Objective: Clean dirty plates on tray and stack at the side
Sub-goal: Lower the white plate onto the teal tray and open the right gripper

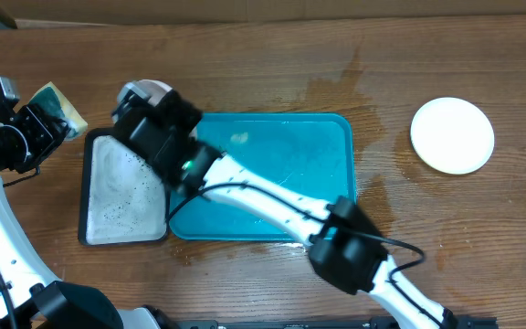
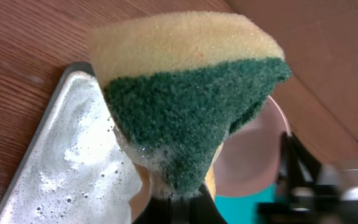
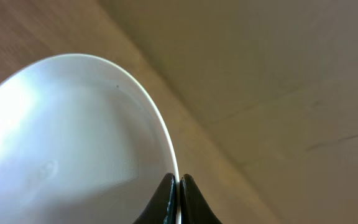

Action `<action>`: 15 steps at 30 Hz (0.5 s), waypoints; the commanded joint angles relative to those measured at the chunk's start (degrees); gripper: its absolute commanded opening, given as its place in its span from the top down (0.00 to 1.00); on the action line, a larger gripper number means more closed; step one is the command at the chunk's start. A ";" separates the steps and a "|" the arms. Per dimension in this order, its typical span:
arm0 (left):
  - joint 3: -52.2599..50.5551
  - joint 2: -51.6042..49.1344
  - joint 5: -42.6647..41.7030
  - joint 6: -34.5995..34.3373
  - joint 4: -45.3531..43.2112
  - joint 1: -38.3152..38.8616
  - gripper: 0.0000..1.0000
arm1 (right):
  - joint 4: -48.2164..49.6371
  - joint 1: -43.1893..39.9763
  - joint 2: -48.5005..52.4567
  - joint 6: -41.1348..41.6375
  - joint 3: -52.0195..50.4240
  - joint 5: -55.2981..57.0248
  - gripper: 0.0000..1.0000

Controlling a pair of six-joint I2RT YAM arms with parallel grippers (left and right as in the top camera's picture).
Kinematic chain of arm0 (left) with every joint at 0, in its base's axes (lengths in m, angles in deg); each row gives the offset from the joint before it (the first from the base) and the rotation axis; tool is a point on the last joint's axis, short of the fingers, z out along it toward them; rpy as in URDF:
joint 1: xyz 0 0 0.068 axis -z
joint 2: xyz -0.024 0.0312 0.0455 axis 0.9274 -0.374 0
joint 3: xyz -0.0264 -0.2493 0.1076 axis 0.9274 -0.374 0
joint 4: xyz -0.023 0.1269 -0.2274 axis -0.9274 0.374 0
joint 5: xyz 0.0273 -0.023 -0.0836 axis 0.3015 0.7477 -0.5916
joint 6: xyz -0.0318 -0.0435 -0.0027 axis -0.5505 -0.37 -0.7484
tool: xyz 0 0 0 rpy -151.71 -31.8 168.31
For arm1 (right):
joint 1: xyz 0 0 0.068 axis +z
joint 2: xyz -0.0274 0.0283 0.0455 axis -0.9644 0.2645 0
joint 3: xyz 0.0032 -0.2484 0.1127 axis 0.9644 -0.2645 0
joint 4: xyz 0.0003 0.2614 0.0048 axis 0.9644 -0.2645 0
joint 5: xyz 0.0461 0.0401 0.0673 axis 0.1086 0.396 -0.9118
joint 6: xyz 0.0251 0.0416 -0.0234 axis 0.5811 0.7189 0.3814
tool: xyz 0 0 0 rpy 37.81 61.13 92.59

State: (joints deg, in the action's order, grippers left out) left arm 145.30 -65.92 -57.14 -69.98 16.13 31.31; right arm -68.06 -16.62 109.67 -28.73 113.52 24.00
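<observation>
My right gripper reaches across the teal tray to its far left corner. It is shut on the rim of a white plate and holds it tilted off the table. In the right wrist view the fingertips pinch that plate at its edge. At the far left my left gripper is shut on a yellow and green sponge, wet with foam. The held plate shows to the right of the sponge. A second white plate lies flat on the table at the right.
A black-rimmed tray with soapy white foam inside sits left of the teal tray, below both grippers. The wood near the teal tray's far right corner has a wet patch. Cardboard walls stand along the back.
</observation>
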 commanded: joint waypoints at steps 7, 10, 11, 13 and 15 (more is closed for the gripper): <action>1.18 0.96 -0.09 -0.28 0.76 0.87 0.96 | -10.78 -8.13 -12.00 19.39 1.64 -35.39 0.96; 1.18 0.96 -0.07 -0.07 1.14 0.87 0.96 | -14.58 -9.90 -12.26 25.66 1.64 -36.76 0.96; 1.18 0.96 -0.07 -0.07 1.11 0.87 0.96 | -15.67 -10.36 -12.26 25.86 1.64 -39.34 0.96; 1.18 0.96 -0.09 -0.09 1.07 0.87 0.96 | -18.16 -11.17 -12.26 25.79 1.64 -44.41 0.96; 1.18 0.96 -0.09 -0.07 1.14 0.87 0.96 | -21.64 -11.96 -12.28 26.99 1.64 -46.07 0.96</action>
State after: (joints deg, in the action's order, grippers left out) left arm 145.30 -65.92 -57.11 -69.95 17.03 31.77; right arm -87.86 -27.66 98.22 -6.22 114.18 -13.72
